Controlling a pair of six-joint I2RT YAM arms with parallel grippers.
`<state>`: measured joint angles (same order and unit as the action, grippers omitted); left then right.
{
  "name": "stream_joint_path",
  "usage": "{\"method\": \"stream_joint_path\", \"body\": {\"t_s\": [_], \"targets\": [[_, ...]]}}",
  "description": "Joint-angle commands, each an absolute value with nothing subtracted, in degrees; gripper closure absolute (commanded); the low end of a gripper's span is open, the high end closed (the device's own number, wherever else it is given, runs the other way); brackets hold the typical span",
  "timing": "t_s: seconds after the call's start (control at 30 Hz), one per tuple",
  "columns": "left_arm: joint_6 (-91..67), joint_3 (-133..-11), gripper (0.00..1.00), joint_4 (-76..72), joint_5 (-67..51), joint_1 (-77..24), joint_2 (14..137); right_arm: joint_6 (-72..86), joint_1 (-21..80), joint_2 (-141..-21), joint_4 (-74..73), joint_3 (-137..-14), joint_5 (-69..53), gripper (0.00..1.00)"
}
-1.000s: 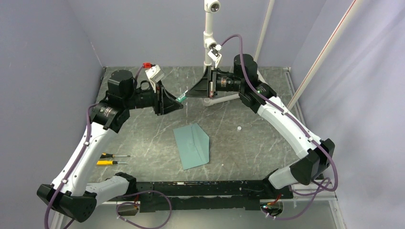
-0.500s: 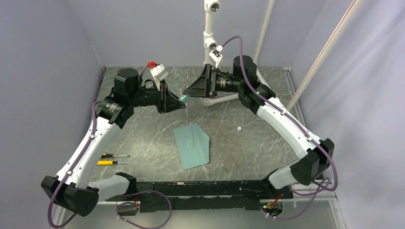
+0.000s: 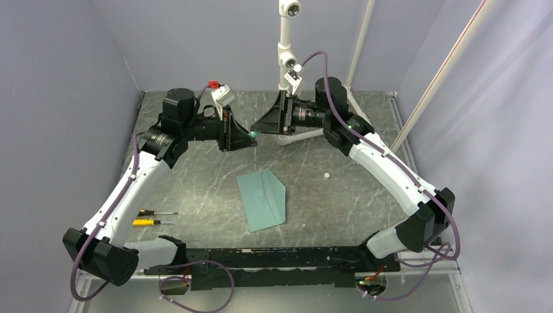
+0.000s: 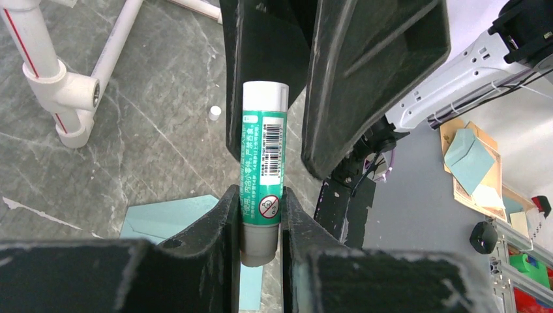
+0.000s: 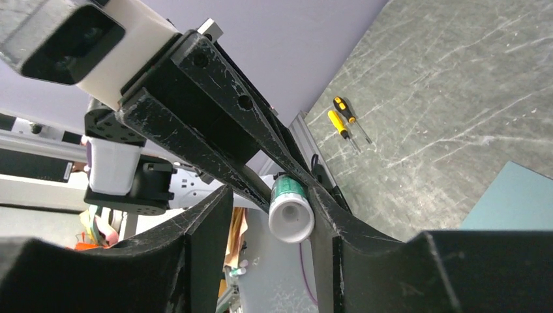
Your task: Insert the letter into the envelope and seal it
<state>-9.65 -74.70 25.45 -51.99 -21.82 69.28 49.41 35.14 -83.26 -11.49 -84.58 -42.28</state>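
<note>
The teal envelope [image 3: 262,199] lies flat in the middle of the table, its pointed flap toward the right; it also shows in the left wrist view [image 4: 169,218] and the right wrist view [image 5: 515,195]. The letter is out of view. My left gripper [image 3: 250,137] [image 4: 259,195] is shut on the grey base of a green glue stick [image 4: 264,143], held in the air above the far table. My right gripper [image 3: 258,126] [image 5: 270,195] faces it with jaws open around the stick's white end [image 5: 291,218], which touches only one finger.
A white pipe stand [image 3: 287,65] [image 4: 65,98] rises at the back behind the two grippers. Two screwdrivers [image 3: 155,218] [image 5: 342,120] lie at the near left. A small white piece [image 3: 325,175] [image 4: 214,113] sits on the table right of the envelope.
My left arm has carried the glue stick rightward toward the right gripper. The right gripper has edged left, and its jaws now stand around the stick's white end.
</note>
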Motion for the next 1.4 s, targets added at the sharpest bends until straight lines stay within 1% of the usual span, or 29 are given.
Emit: {"method": "stream_joint_path", "body": {"t_s": [0.0,0.17,0.33,0.53,0.67,0.8,0.83,0.87,0.93,1.0,1.07,1.13,1.2,1.37], "targets": [[-5.65,-78.33,0.97,26.59,-55.82,-21.88,70.90,48.26,36.69,-83.44,-12.22,-88.05,-43.33,0.52],[-2.44,-79.43,0.97,27.99,-55.58,-21.88,70.58,47.91,37.15,-83.15,-13.07,-87.68,-42.64,0.59],[-1.77,-79.66,0.98,27.68,-57.38,-21.88,70.66,47.56,37.73,-83.08,-13.77,-87.60,-42.07,0.63],[-0.72,-80.40,0.98,28.09,-58.72,-21.88,70.65,47.02,38.81,-83.08,-14.63,-87.71,-41.10,0.65],[-0.70,-80.66,0.98,29.27,-58.40,-21.88,70.53,46.65,39.49,-83.03,-15.30,-87.71,-40.28,0.69],[-0.70,-80.36,0.97,30.96,-58.00,-21.88,69.50,46.03,40.04,-82.64,-16.21,-87.65,-38.90,0.87],[-0.69,-80.37,0.94,31.32,-57.29,-21.88,69.26,45.90,40.14,-82.44,-16.25,-87.44,-38.25,0.91],[-0.70,-80.41,0.86,31.85,-56.63,-21.88,68.99,45.76,40.21,-82.13,-16.15,-87.20,-37.64,0.95],[-0.70,-80.51,0.62,32.70,-55.11,-21.88,68.42,45.63,40.25,-80.87,-14.83,-86.11,-36.36,1.00],[-0.70,-79.97,0.42,32.60,-54.41,-21.88,67.51,45.13,40.25,-79.12,-12.91,-84.29,-33.98,1.00],[-0.66,-78.12,0.28,31.33,-54.07,-21.88,65.81,43.67,40.25,-77.57,-12.72,-82.93,-30.19,1.00],[-0.70,-76.00,0.22,29.63,-53.90,-21.88,63.42,41.79,40.25,-76.37,-14.10,-82.07,-26.09,1.00],[-0.70,-74.07,0.19,28.90,-52.89,-21.88,60.15,39.32,40.25,-75.16,-15.04,-80.74,-22.13,1.00],[-2.39,-71.19,0.22,30.00,-45.93,-21.88,54.91,32.24,40.38,-71.31,-15.11,-75.35,-11.85,1.00]]}}
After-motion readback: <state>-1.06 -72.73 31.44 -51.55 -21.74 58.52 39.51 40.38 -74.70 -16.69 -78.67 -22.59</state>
